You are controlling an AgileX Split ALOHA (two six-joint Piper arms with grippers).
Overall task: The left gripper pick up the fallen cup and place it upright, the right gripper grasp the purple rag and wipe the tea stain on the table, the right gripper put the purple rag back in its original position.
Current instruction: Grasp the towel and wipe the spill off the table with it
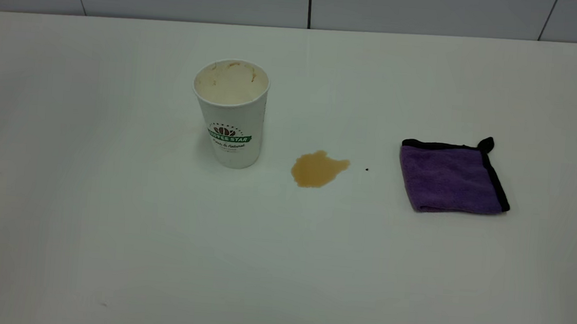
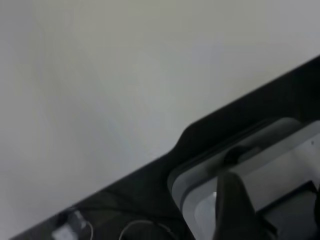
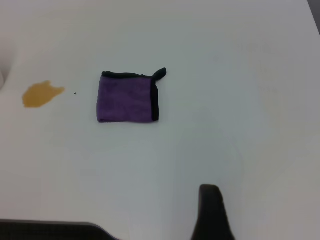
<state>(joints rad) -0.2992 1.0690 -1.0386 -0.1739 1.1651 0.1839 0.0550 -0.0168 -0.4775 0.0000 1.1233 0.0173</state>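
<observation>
1. Your right gripper (image 3: 212,212) shows only one dark finger at the edge of its wrist view; it is released. It is well back from the work, outside the exterior view.
2. Your left gripper (image 2: 235,210) likewise shows one dark finger, over the table edge and some grey equipment; it is part open. It is still moving; let it finish.
3. The cup (image 1: 231,114) stands upright, so I judge the left arm's part complete.
4. The purple rag (image 1: 451,179) lies flat and folded, well apart from the tea stain (image 1: 317,169), which sits between cup and rag, nearer the cup.
5. Step in hand, as I judge it: fetching the rag. Come down over its middle, pinch through the folded layers, and note its spot for return.
6. When wiping, sweep away from the cup to avoid knocking it.
</observation>
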